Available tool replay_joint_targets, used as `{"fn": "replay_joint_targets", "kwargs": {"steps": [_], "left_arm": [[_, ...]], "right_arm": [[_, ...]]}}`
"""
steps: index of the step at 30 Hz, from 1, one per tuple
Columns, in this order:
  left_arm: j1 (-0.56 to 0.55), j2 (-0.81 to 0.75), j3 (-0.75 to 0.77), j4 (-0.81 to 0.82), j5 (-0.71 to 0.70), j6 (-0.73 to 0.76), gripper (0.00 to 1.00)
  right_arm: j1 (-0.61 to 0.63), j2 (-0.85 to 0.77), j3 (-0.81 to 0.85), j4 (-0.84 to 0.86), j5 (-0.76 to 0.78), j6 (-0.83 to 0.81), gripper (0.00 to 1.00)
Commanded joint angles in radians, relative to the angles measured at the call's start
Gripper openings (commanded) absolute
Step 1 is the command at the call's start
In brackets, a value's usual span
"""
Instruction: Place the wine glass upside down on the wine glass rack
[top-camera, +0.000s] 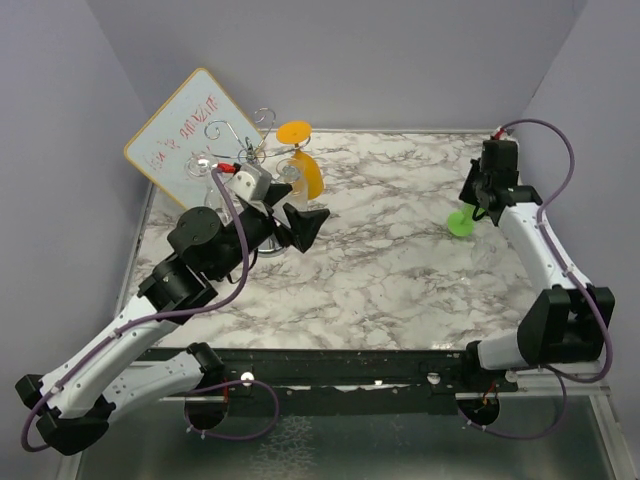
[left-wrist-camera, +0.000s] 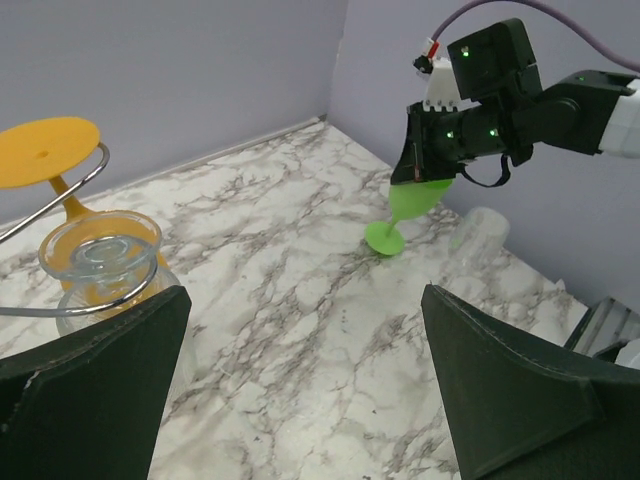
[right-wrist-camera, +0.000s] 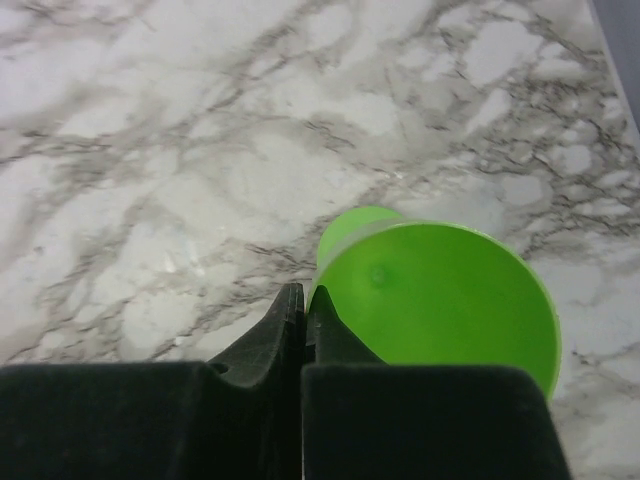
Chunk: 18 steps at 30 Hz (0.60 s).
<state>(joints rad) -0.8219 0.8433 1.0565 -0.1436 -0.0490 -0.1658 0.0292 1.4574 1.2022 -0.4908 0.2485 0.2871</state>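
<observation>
The green wine glass (top-camera: 462, 222) is bright and glossy. It leans with its round foot on the marble table (top-camera: 380, 270) at the right of the top view, well apart from the chrome wine glass rack (top-camera: 245, 150) at upper left. The right gripper (right-wrist-camera: 302, 305) has its jaws pressed together, seemingly pinching the bowl's rim. The left gripper (left-wrist-camera: 305, 300) gapes wide, holding nothing.

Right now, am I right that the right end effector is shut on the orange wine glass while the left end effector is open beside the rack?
Not quite: the right end effector is shut on the green wine glass, as the right wrist view shows. The orange wine glass hangs on the wine glass rack. The rest holds.
</observation>
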Motion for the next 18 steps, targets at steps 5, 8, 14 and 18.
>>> {"fn": "replay_joint_targets", "kwargs": {"steps": [5,8,14,18], "left_arm": [[0.002,0.049,-0.021,0.225,-0.026,-0.337,0.98],[0.001,0.102,-0.011,0.240,-0.112,-0.500,0.95],[-0.008,0.210,0.000,0.339,-0.169,-0.707,0.93],[-0.027,0.295,0.049,0.388,-0.150,-0.780,0.97]], "right_arm": [[0.029,-0.285,-0.098,0.322,-0.397,0.069,0.01],[0.030,-0.393,-0.195,0.538,-0.539,0.134,0.01],[0.031,-0.532,-0.339,0.868,-0.702,0.306,0.01],[0.031,-0.609,-0.408,1.022,-0.687,0.414,0.01]]}}
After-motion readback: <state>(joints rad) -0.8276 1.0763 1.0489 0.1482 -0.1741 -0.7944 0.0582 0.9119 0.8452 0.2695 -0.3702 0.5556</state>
